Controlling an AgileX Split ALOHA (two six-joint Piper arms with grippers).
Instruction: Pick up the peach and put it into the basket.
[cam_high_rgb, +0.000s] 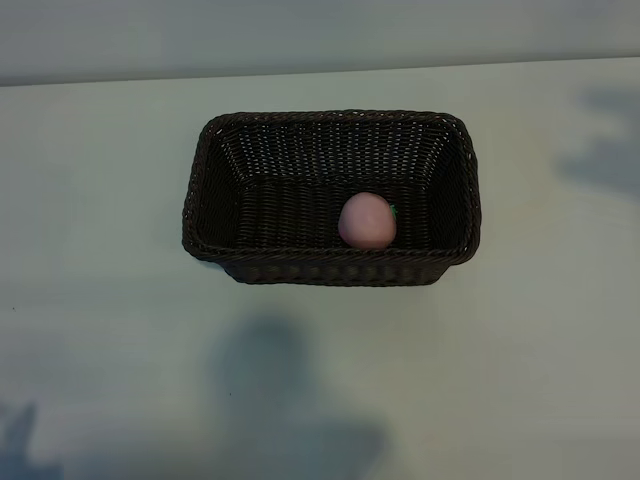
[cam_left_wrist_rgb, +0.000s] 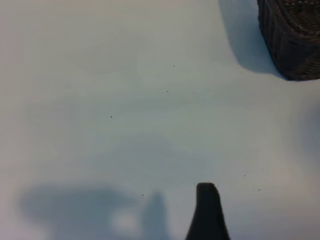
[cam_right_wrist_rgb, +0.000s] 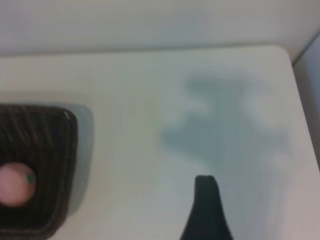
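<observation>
Peach sits inside the wicker basket, on the woven floor toward the near long wall and a little to the right of the middle as I see it from the exterior camera. It is pale pink, with a small green mark showing on its right side. The basket stands upright on the pale table, and neither arm shows in that view; I only see soft shadows on the tabletop around it.

From the left wrist camera I see one dark fingertip of the left gripper over bare table, with a corner of the basket well apart from it. The fingers are closed together and hold nothing.

From the right wrist camera I see one dark fingertip of the right gripper above the table, off to the side of the basket. The peach lies in the basket there, clear of the finger. This gripper too is closed and empty.
</observation>
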